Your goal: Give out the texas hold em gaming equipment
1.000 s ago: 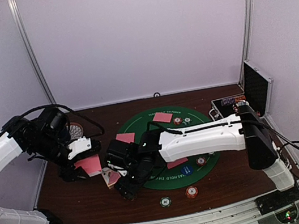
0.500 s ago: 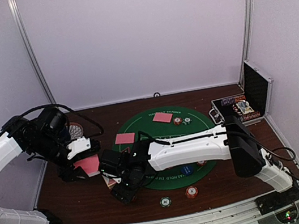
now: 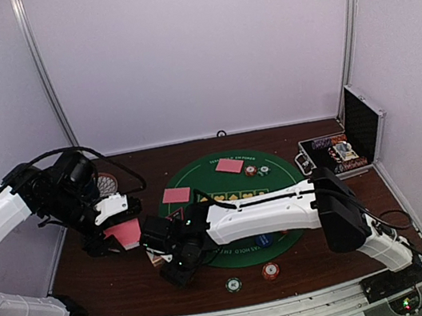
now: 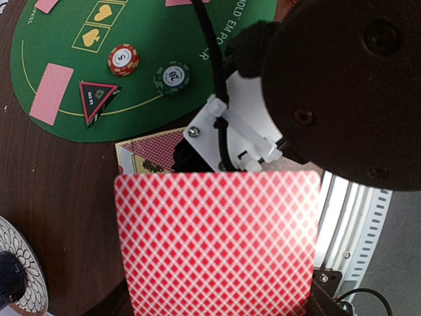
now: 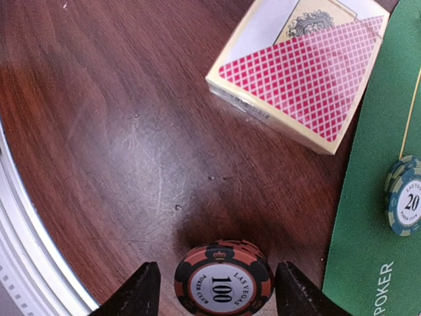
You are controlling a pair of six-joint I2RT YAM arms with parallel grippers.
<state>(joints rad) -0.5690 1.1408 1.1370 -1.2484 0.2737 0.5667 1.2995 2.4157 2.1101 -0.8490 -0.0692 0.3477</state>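
Partly dealt: cards [image 3: 229, 165], chips [image 3: 251, 171] on mat [image 3: 285, 171] (deal looks unfinished). Left gripper [image 3: 119, 237] clamps a pink-backed deck of cards; right gripper [image 5: 217, 289] open astride a red chip [image 5: 223, 282].

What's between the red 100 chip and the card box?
Only bare brown wooden table, as the right wrist view shows, between the round red-and-black 100 poker chip and the yellow cardboard card box.

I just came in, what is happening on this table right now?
Two robot arms are setting out a poker game. The left gripper holds a pink-backed deck of cards left of the green mat. The right gripper is low over the wood beside the card box, its open fingers either side of a red chip, not yet gripping it. Cards and chips already lie on the mat.
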